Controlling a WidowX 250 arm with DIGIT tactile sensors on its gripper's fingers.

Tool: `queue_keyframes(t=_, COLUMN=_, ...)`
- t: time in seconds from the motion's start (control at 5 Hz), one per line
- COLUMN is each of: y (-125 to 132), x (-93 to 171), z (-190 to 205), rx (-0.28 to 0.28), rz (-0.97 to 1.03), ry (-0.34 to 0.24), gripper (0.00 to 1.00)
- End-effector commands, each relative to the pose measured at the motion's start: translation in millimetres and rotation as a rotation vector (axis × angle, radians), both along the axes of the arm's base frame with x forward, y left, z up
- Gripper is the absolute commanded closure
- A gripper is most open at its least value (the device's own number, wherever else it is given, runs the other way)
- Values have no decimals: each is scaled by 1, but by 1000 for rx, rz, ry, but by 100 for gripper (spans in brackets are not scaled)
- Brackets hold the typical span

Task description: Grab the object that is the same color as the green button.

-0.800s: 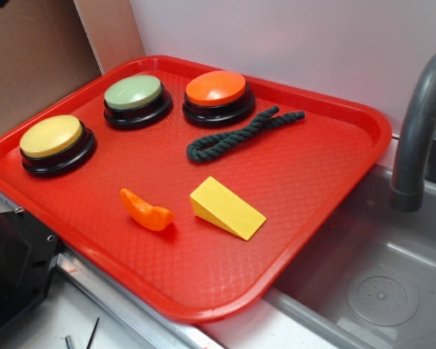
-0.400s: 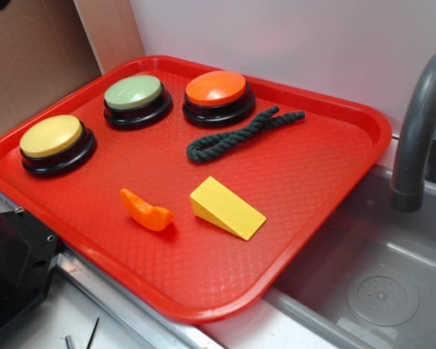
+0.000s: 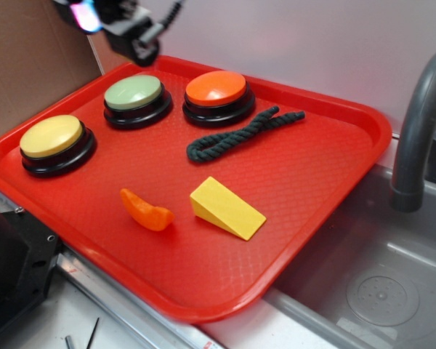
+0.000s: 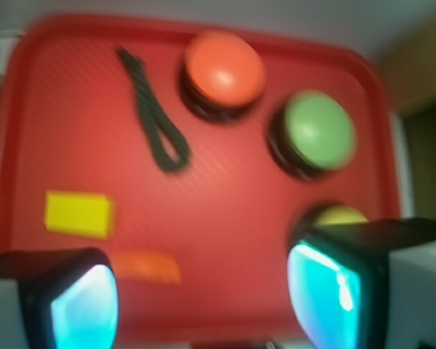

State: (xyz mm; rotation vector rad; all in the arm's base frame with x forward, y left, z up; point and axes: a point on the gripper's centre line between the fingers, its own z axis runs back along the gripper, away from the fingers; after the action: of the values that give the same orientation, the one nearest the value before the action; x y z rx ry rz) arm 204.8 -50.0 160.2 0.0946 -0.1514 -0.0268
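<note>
One red tray (image 3: 334, 156) carries six things. Three are dome buttons on black bases: one yellow button (image 3: 52, 137), one green button (image 3: 134, 93), one orange button (image 3: 216, 88). One dark green rope (image 3: 236, 136) lies folded double. One orange curved piece (image 3: 146, 210) and one yellow wedge (image 3: 226, 208) make up the rest. Beside the tray stands one grey faucet (image 3: 420, 131) over one sink (image 3: 381, 291).

Bare red plastic tray (image 3: 312, 182) lies open around the dark green twisted rope (image 3: 240, 134). Only the round orange-topped button (image 3: 218, 94) crowds it, just beside its upper edge. The yellow wedge (image 3: 227, 209) sits apart below.
</note>
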Motion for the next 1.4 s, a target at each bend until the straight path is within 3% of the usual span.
queue_keyframes(t=0.0, y=-11, x=36, z=-15, rx=-19, rz=-60, ry=-45, gripper=0)
queue_keyframes(t=0.4, y=-11, x=36, z=-15, rx=-19, rz=-60, ry=-45, gripper=0)
queue_keyframes(t=0.6, y=-23, x=57, z=-59, rx=-73, rz=-1, ry=-58, gripper=0)
queue_keyframes(t=0.8, y=-40, x=79, z=-75, rx=-150, rz=61, ry=-71, gripper=0)
queue_keyframes(t=1.2, y=-40, x=108, z=-105, rx=-158, rz=99, ry=-29, gripper=0)
